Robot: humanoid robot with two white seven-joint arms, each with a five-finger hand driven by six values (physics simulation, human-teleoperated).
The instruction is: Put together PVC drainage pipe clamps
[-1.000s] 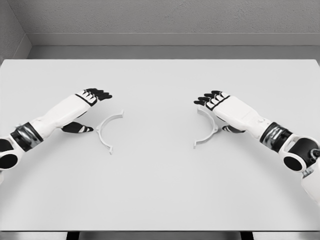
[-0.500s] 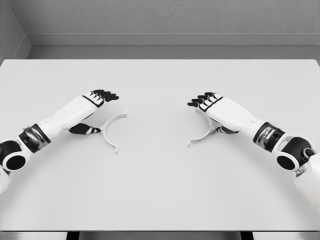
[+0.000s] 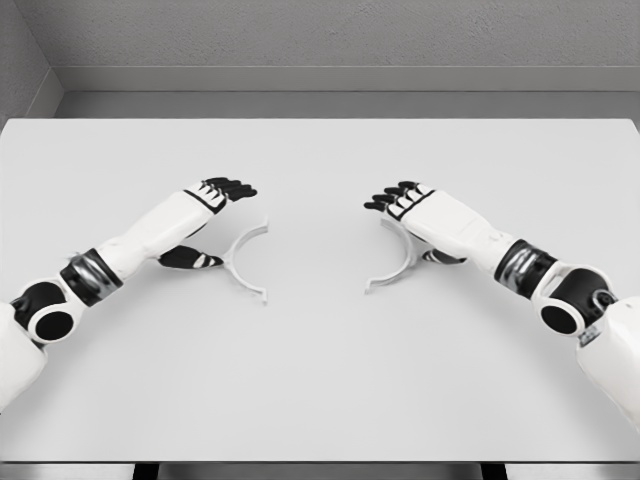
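left hand (image 3: 205,205) at table's left-centre, fingers extended flat, thumb tip (image 3: 197,261) touching outer curve of left clamp half (image 3: 243,258); firm grip not clear. left clamp half lies flat on white table (image 3: 320,380), opening facing right. right hand (image 3: 420,208) right of centre, fingers extended, over right clamp half (image 3: 395,262); grip cannot be told. right clamp half opens left. halves apart, facing each other.

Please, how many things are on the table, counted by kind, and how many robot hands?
White half-ring clamp pieces: 2, the left clamp half and the right clamp half
Robot hands: 2, the left hand and the right hand
Total: 4
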